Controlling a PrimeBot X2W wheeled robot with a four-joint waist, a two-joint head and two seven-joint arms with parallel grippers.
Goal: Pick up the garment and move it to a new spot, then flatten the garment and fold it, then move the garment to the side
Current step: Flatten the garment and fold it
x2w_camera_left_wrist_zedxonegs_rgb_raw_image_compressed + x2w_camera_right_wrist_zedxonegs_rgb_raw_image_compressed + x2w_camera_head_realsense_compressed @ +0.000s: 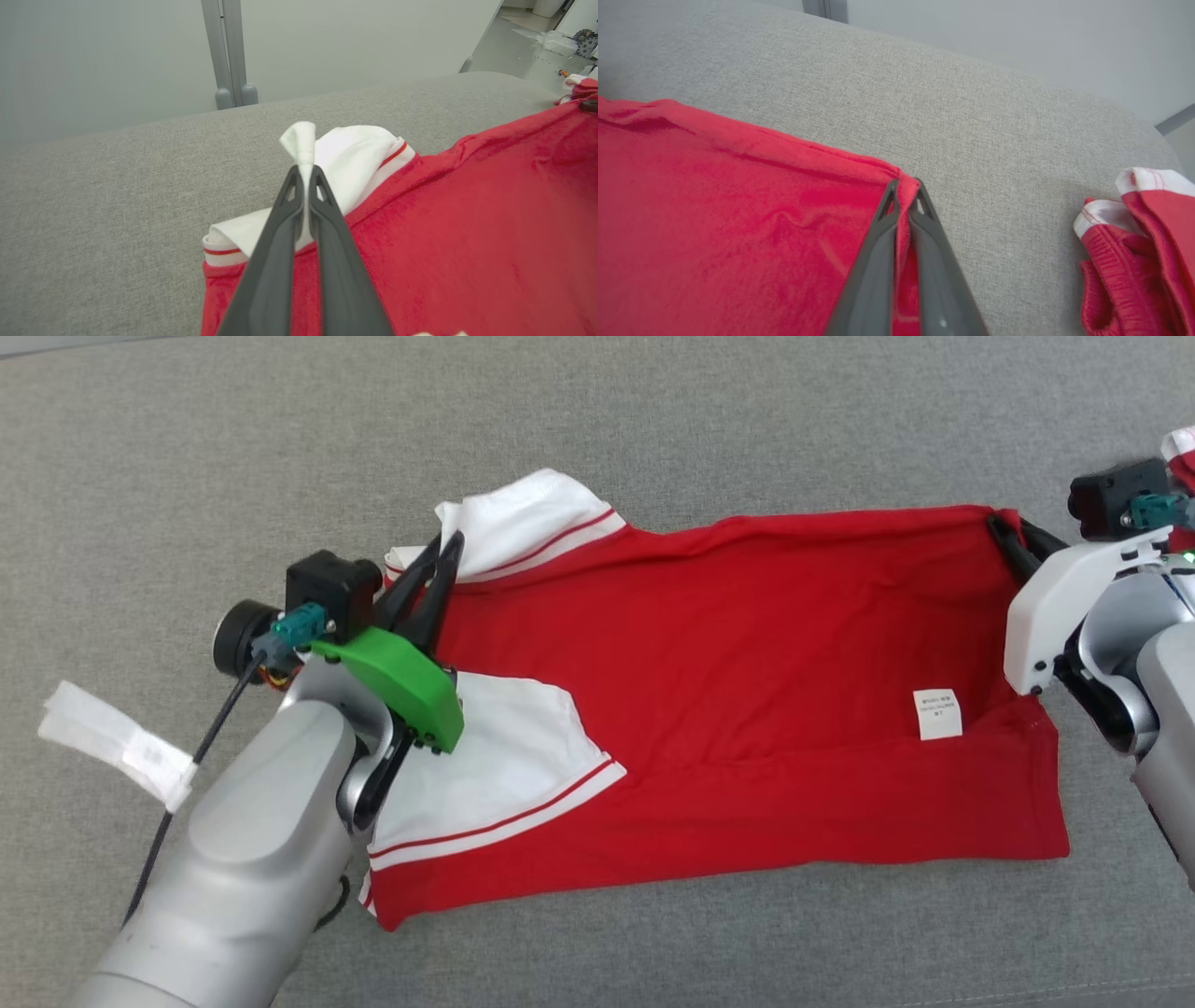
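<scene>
A red garment [747, 663] with white sleeves lies spread sideways on the grey cushion [653, 420], a white care label [938, 714] showing near its hem. My left gripper [448, 546] is shut on white cloth at the far sleeve end; the left wrist view shows a white tuft [301, 140] pinched between the fingers [280, 242]. At the far right, my right gripper [1004, 527] is shut on the far hem corner; the right wrist view shows red cloth [903, 196] squeezed between its fingers [924, 261]. The near white sleeve [495, 756] lies flat beside my left forearm.
A second red and white piece of clothing [1134, 252] lies bunched on the cushion to the right of my right gripper, also seen behind it as a red and white bundle [1184, 453]. A white tag [121, 747] hangs on my left arm's cable. Grey cushion surrounds the garment.
</scene>
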